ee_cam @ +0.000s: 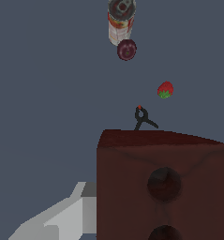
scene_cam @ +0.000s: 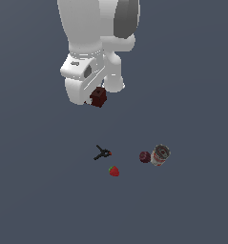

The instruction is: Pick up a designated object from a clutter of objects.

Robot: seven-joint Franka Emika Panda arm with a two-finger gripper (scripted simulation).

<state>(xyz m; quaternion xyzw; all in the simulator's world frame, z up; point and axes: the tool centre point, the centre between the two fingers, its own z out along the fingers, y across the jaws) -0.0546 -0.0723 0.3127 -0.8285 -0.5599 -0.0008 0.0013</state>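
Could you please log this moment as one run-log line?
phase: lifted | gripper: shut on block | on surface: clamp, strawberry, plum, can

A block [scene_cam: 98,97] sits up at the gripper [scene_cam: 95,95], well apart from the rest on the floor [scene_cam: 39,190]. Below — a clamp [scene_cam: 102,153], with a strawberry [scene_cam: 114,171] near it toward the exterior view's right. Farther right, a plum [scene_cam: 144,157] touches an upright can [scene_cam: 160,155].
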